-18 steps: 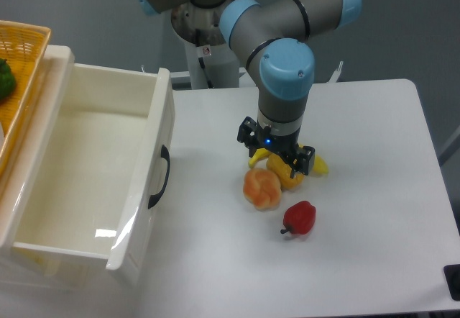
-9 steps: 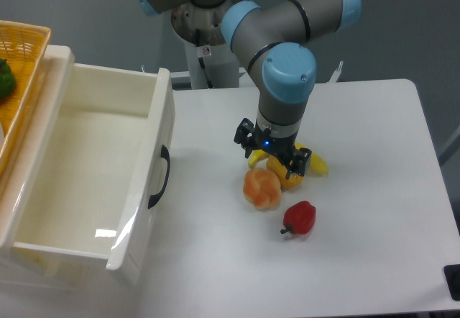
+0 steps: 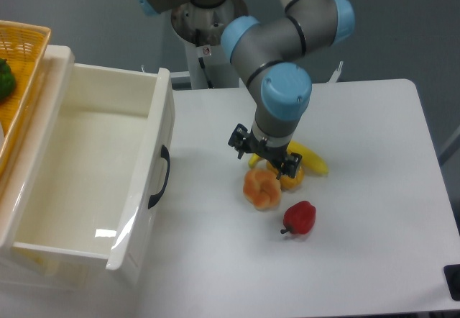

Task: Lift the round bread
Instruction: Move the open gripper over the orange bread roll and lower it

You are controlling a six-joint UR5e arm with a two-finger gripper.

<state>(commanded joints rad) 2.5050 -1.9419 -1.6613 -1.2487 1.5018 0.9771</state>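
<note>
The round bread (image 3: 261, 188) is a glossy orange-tan lumpy bun lying on the white table (image 3: 359, 260). My gripper (image 3: 264, 161) hangs well above its far edge, tilted, with its black fingers spread and nothing between them. A yellow banana (image 3: 310, 157) lies right behind the bread, partly hidden by the gripper. A red bell pepper (image 3: 300, 218) lies close to the bread's front right.
A white open drawer box (image 3: 93, 167) with a black handle (image 3: 162, 176) stands at the left. A wicker basket (image 3: 18, 80) with something green sits on top of it at the far left. The arm's base (image 3: 208, 37) rises at the table's back.
The gripper has shifted left and slightly toward the bread, and its wrist has turned. The bread, banana and pepper have not moved.
</note>
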